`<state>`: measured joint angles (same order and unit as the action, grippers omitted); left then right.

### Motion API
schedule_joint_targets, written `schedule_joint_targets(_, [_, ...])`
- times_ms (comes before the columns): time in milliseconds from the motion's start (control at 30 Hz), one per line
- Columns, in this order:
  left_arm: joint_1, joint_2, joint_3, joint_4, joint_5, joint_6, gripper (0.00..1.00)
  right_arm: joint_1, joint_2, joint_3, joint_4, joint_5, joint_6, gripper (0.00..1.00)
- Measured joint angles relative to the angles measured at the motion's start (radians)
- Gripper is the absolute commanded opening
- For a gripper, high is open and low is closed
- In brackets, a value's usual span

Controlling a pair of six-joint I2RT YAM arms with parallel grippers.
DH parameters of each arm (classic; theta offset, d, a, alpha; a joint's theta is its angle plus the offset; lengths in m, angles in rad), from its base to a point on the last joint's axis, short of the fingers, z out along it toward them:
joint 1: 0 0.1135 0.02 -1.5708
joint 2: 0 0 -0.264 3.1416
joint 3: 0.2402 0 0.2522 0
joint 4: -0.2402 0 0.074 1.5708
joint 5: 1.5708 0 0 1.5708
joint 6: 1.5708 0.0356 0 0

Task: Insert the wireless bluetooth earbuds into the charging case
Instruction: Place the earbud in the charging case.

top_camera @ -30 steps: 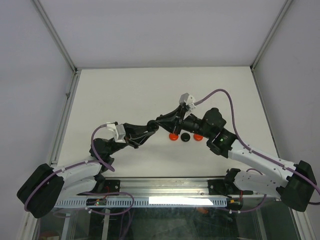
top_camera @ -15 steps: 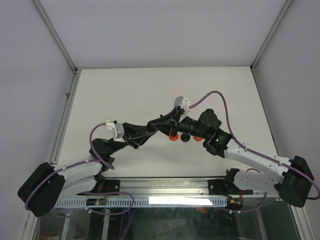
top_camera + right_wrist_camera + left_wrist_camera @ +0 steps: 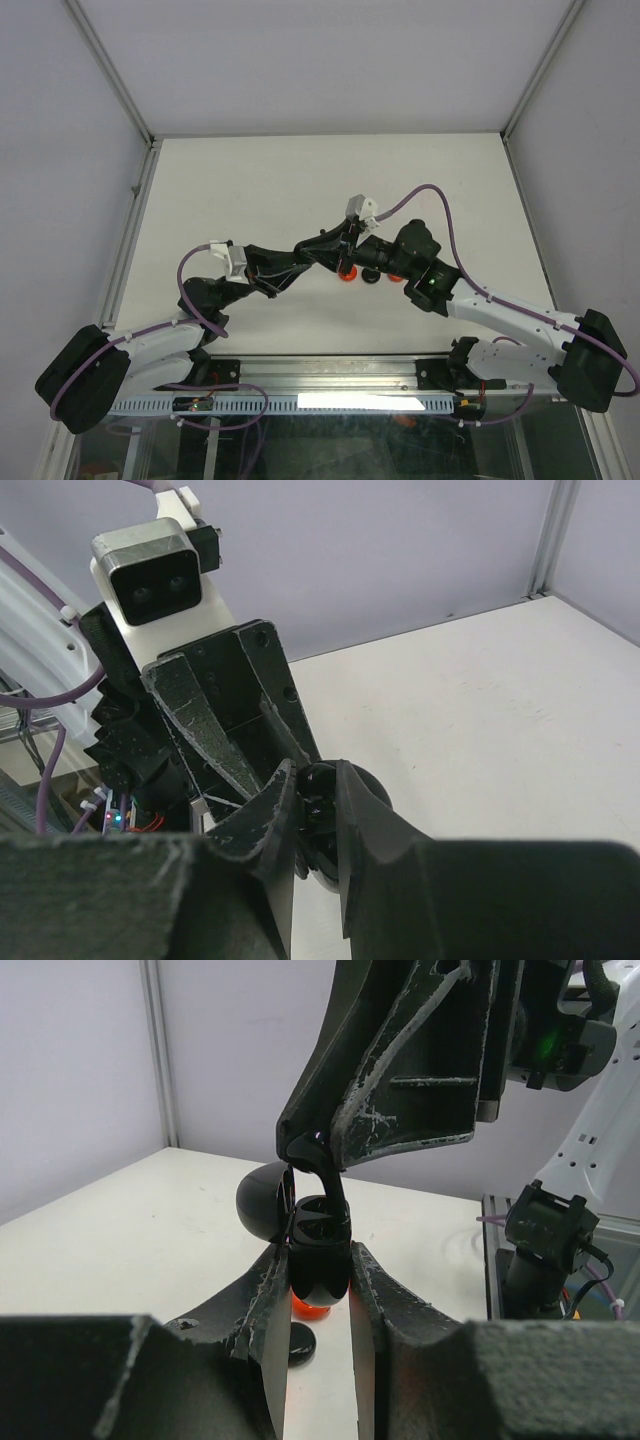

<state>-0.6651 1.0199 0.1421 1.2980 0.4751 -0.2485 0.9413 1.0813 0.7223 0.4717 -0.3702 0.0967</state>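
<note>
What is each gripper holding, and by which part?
The left gripper clamps the black charging case by its sides; the right gripper pinches a small black piece above it, identity unclear.

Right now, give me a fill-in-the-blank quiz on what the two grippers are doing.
The left gripper clamps a ___ case between its fingers. In the left wrist view, the right gripper hangs directly ___ the case. The piece glimpsed below the case, beside a black disc, is ___.
Missing words: black; above; red.
</note>
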Motion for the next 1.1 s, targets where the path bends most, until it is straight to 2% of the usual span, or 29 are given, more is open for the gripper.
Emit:
schedule_joint_targets(467, [0.000,-0.001,0.000,0.009,-0.005,-0.022,0.00,0.006,0.000,-0.016,0.024,0.043,-0.013,0.09])
schedule_joint_targets(733, [0.000,-0.035,0.000,-0.005,-0.076,-0.029,0.00,0.006,-0.011,-0.032,0.024,0.053,-0.020,0.09])
schedule_joint_targets(1067, [0.000,-0.037,0.000,-0.036,-0.083,-0.022,0.00,0.006,-0.005,-0.020,-0.018,0.060,-0.025,0.09])
schedule_joint_targets(1100, [0.000,-0.035,0.000,-0.037,-0.083,-0.020,0.00,0.006,-0.003,-0.013,-0.033,0.060,-0.025,0.18])
